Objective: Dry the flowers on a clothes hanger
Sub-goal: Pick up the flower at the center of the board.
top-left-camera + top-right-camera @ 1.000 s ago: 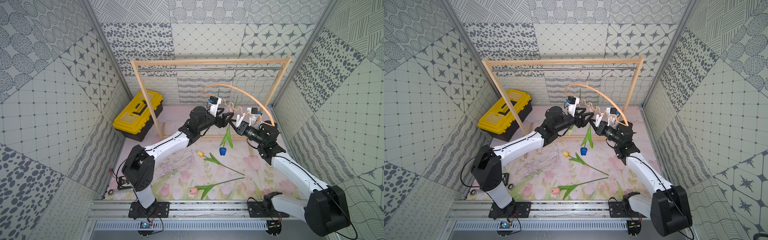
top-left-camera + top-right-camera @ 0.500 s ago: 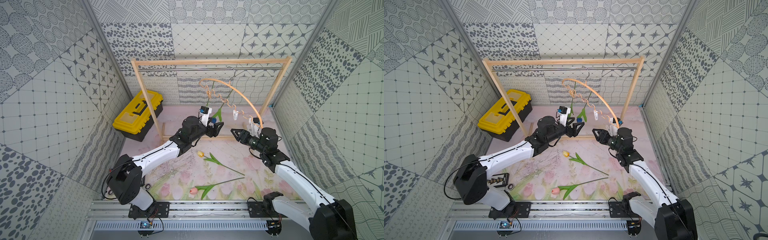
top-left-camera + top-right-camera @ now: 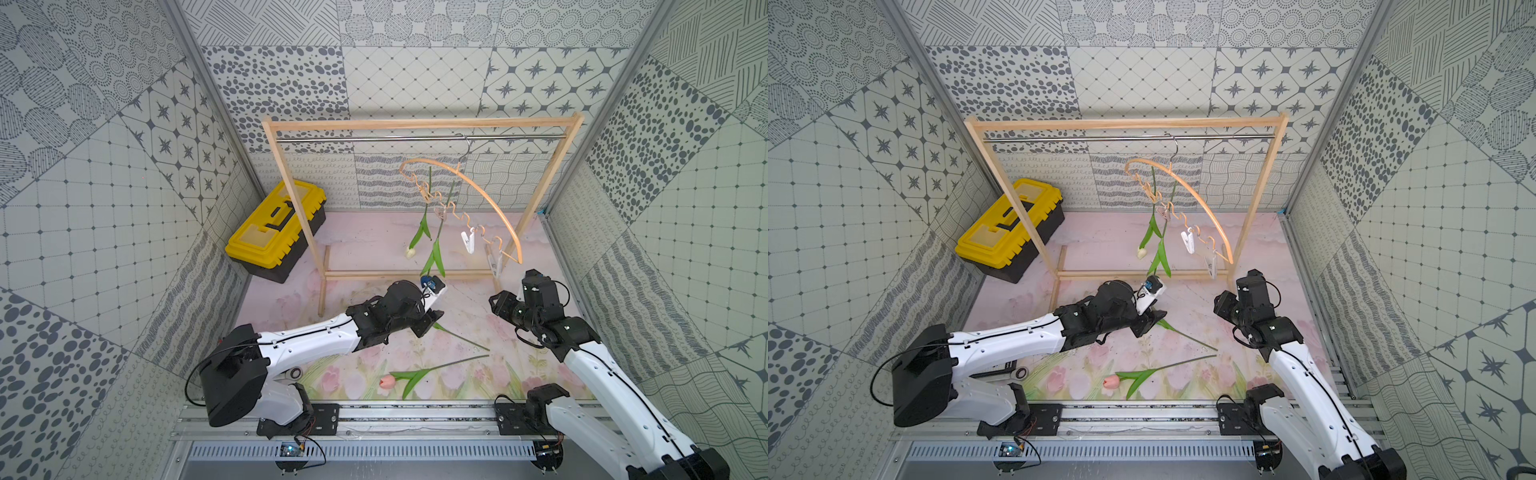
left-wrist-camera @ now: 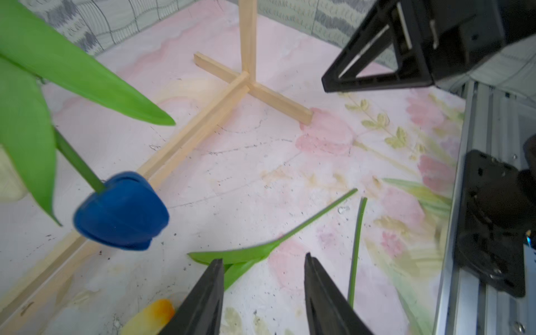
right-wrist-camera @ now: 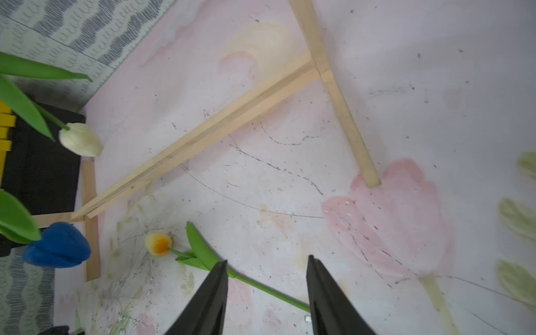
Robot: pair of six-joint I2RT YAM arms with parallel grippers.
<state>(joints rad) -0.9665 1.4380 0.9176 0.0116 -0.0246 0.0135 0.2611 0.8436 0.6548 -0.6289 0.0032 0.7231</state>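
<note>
The clothes hanger (image 3: 478, 191) hangs by its hook from the steel rail. Two of the flowers are clipped to it head down: the cream-white tulip (image 3: 410, 252) and the blue tulip (image 4: 121, 211). Two pale clothespins (image 3: 468, 242) hang free. The yellow-orange tulip (image 5: 159, 245) and the pink tulip (image 3: 386, 381) lie on the mat. My left gripper (image 3: 428, 326) is open, low over the yellow-orange tulip's leaves (image 4: 232, 256). My right gripper (image 3: 496, 305) is open above that tulip's stem (image 5: 269, 293), holding nothing.
A large wooden frame (image 3: 419, 122) carries the rail, and its base bars (image 3: 407, 274) lie on the mat just behind both grippers. A yellow toolbox (image 3: 276, 232) stands at the back left. Patterned walls close in both sides.
Both arms have come down from the hanger towards the mat. The right gripper has opened off a clothespin, the left let go of the blue tulip, which stays clipped and hanging.
</note>
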